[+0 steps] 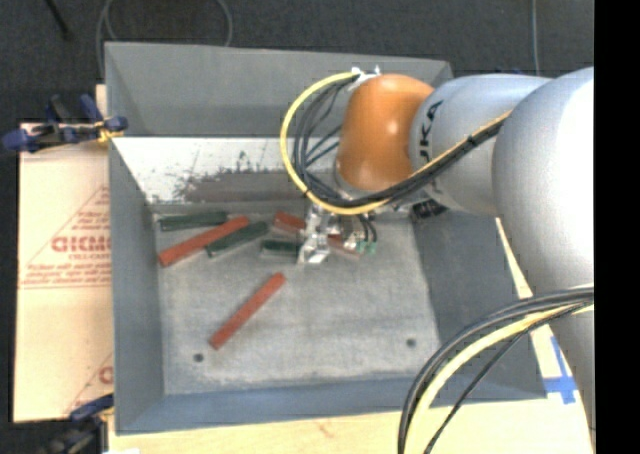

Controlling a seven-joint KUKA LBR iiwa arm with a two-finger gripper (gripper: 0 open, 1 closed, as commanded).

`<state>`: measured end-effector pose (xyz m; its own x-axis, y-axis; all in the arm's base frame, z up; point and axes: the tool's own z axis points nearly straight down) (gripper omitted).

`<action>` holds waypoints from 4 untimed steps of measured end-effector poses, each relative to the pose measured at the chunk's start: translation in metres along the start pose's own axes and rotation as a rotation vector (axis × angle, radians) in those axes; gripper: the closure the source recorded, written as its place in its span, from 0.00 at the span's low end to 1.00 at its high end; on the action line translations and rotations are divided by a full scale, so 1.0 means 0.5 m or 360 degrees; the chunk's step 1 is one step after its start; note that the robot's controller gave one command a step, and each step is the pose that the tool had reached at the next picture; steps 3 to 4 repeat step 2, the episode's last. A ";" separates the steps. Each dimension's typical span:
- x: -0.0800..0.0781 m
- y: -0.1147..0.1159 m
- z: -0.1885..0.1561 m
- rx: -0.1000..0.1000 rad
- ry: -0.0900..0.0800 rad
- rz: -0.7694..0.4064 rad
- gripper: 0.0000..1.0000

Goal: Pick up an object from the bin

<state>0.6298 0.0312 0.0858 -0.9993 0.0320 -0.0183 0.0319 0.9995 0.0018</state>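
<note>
My gripper point(316, 242) is low in the bin, near the back wall and a little right of the middle. It stands at the right end of a small cluster of flat sticks. Closest to it are a dark green stick point(282, 248) just to its left and a short red piece point(290, 221) behind that. Another dark green stick point(238, 239) lies further left, beside a long red stick point(203, 242). The gripper's own body hides what is directly under the gripper.
A dark green stick point(192, 221) lies at the back left by the wall. A lone red stick point(247, 309) lies slanted on the floor in front of the cluster. The arm covers the bin's right side.
</note>
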 end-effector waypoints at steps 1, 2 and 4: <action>0.001 0.000 -0.003 0.0001 0.0008 0.0000 1.00; 0.006 -0.001 -0.023 0.0002 0.0029 0.0000 1.00; 0.006 -0.001 -0.023 0.0002 0.0029 0.0000 1.00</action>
